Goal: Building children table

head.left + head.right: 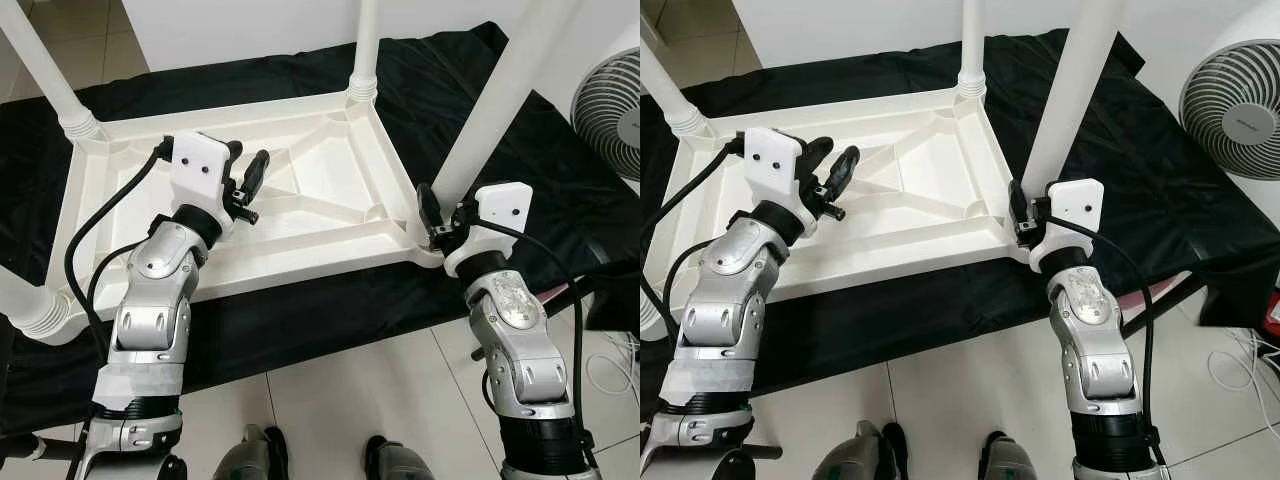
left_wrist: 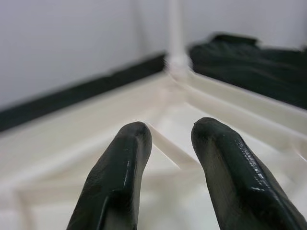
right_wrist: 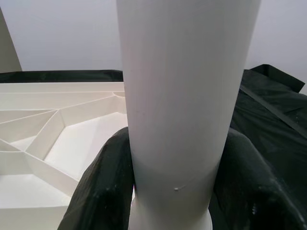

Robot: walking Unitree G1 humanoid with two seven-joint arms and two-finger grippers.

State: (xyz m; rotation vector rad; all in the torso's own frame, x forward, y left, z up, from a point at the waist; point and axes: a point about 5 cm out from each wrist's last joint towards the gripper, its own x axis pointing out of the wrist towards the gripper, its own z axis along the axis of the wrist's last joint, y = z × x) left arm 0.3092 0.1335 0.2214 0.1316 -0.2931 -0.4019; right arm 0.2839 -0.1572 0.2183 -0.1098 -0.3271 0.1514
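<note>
A white plastic children's table lies upside down on a black cloth, with its ribbed underside facing up. White legs stand up from its corners. My right gripper is shut on the base of the near right leg, and the right wrist view has one black finger on each side of that leg. My left gripper hovers open over the left part of the underside, holding nothing. In the left wrist view its fingertips point toward the far leg.
A white fan stands at the right, with cables on the floor near it. Pale tiled floor lies in front of the cloth, where my feet stand. A white wall runs behind the table.
</note>
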